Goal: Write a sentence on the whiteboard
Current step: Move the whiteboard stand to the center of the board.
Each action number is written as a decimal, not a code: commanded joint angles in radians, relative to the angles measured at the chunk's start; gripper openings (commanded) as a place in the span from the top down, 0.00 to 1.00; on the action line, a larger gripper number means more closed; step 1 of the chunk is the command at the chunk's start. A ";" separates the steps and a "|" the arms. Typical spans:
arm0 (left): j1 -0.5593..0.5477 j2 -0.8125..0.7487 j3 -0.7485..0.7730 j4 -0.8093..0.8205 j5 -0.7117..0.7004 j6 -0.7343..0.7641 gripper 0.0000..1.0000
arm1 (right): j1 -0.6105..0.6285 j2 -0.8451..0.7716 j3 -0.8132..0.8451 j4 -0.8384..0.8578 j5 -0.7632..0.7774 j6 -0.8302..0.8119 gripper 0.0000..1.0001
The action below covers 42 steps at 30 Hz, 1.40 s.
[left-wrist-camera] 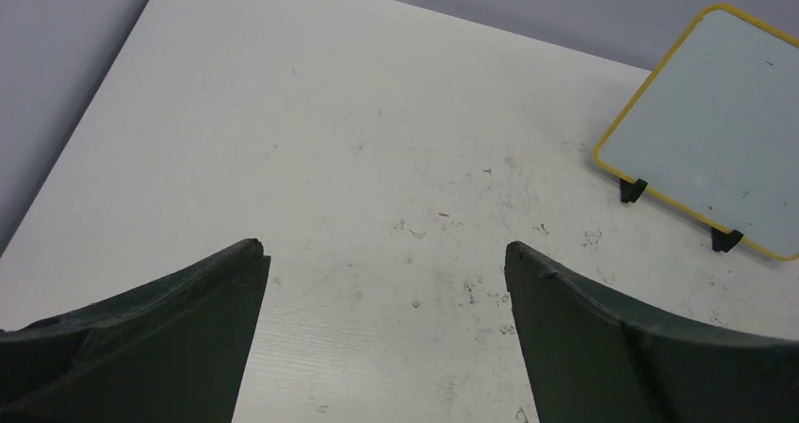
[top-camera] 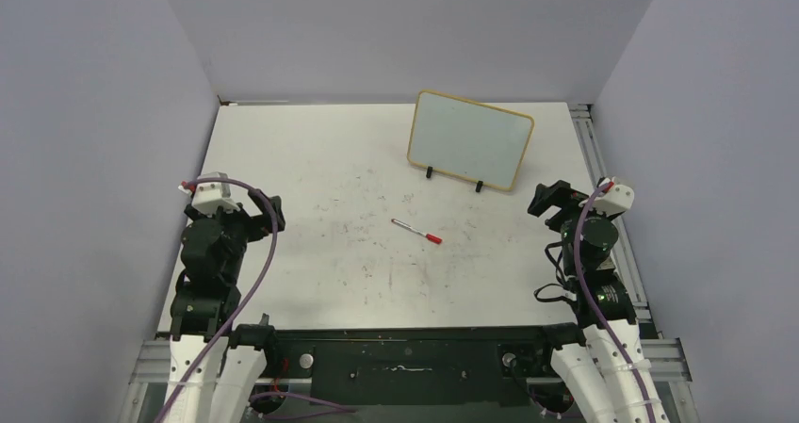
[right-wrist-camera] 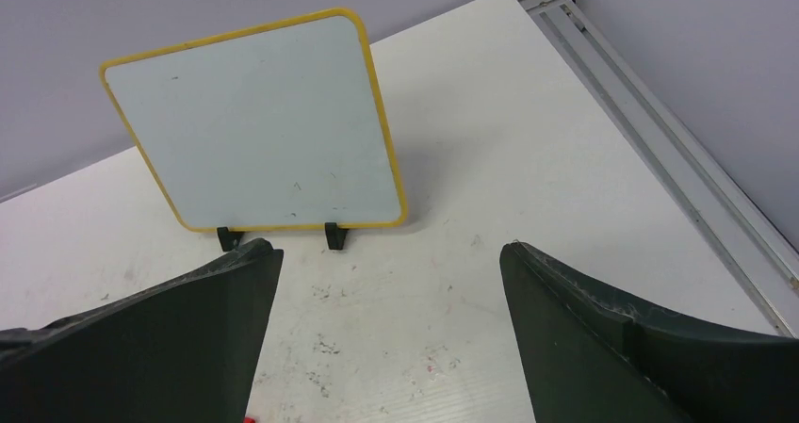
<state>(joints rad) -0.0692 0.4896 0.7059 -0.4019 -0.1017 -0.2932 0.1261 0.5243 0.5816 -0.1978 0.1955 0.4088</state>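
The whiteboard (top-camera: 469, 138) stands tilted on two small black feet at the back right of the table. Its pale face is blank; no red sentence shows on it. It also shows in the left wrist view (left-wrist-camera: 721, 131) and the right wrist view (right-wrist-camera: 254, 126). A marker (top-camera: 416, 231), white with a red cap, lies flat on the table in front of the board. My left gripper (top-camera: 271, 203) is open and empty at the left, jaws wide apart (left-wrist-camera: 384, 258). My right gripper (top-camera: 546, 197) is open and empty at the right, facing the board (right-wrist-camera: 391, 253).
The white tabletop (top-camera: 320, 159) bears faint scattered scribble marks. Grey walls enclose the table on three sides. A metal rail (top-camera: 594, 150) runs along the right edge. A black bar (top-camera: 405, 357) spans the near edge between the arm bases.
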 commanded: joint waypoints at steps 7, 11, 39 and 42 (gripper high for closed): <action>0.000 0.028 0.033 0.026 -0.037 -0.050 0.04 | 0.005 -0.024 0.018 0.000 0.012 -0.001 0.10; -0.001 0.043 0.035 0.025 -0.058 -0.052 0.04 | 0.004 -0.008 0.032 -0.006 -0.008 -0.016 0.10; 0.009 0.377 0.126 0.175 0.215 0.023 0.04 | 0.299 0.824 0.114 0.377 0.070 0.102 0.25; 0.009 0.384 0.123 0.179 0.225 0.018 0.04 | 0.299 0.912 0.145 0.418 0.069 0.096 0.30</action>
<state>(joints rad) -0.0624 0.8764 0.8230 -0.2848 0.0883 -0.2775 0.4206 1.3621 0.6579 0.0685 0.2226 0.4896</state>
